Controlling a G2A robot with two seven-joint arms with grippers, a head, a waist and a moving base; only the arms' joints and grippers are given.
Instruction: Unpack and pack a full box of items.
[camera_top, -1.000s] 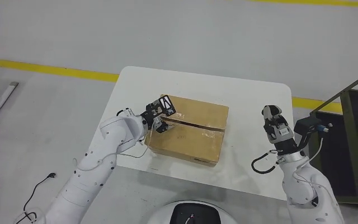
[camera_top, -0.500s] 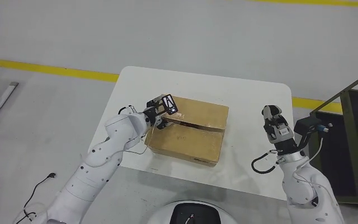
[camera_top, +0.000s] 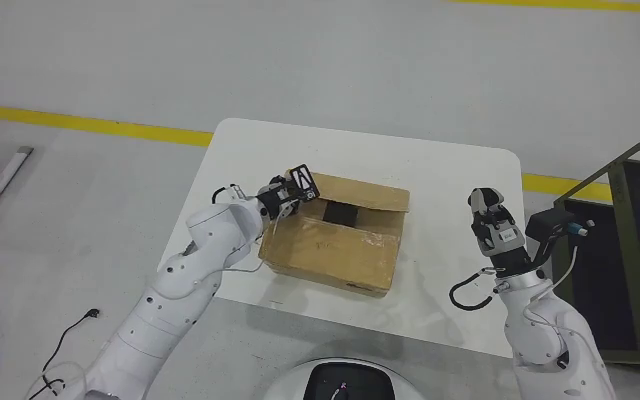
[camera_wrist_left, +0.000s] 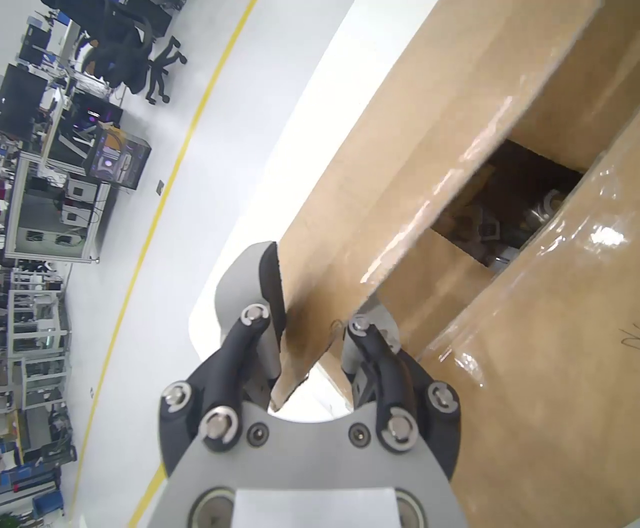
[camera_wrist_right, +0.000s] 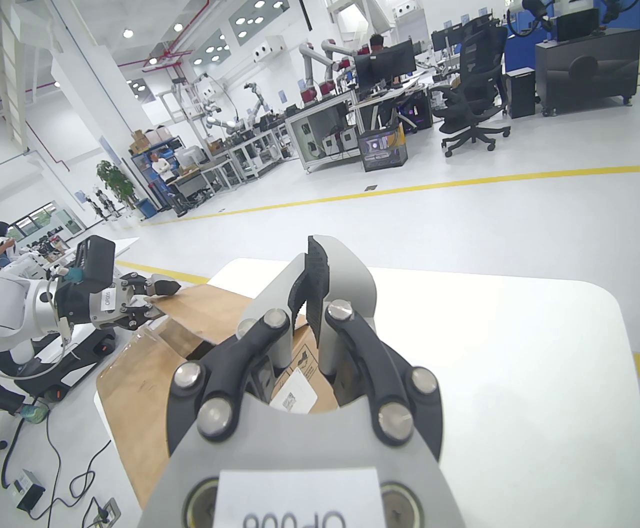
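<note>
A brown cardboard box (camera_top: 335, 245) sits mid-table. Its far top flap (camera_top: 362, 192) is raised at one corner, and a dark gap (camera_top: 342, 213) shows between the two flaps. My left gripper (camera_top: 298, 190) is closing on the corner of that flap (camera_wrist_left: 400, 165), one finger above the cardboard and one below (camera_wrist_left: 310, 305). Several metallic items (camera_wrist_left: 500, 225) lie inside the box, dim and hard to make out. My right gripper (camera_top: 490, 215) hovers over the table to the right of the box, shut on nothing (camera_wrist_right: 315, 280). From there the left gripper (camera_wrist_right: 155, 297) is seen closing on the flap.
The white table (camera_top: 440, 170) has bare room behind and to the right of the box. A black cable loop (camera_top: 465, 292) hangs by the right arm. A dark metal rack (camera_top: 615, 230) stands off the table's right edge.
My left gripper has risen and moved toward the far side with the flap corner, opening a dark gap over the box. The right arm has not moved.
</note>
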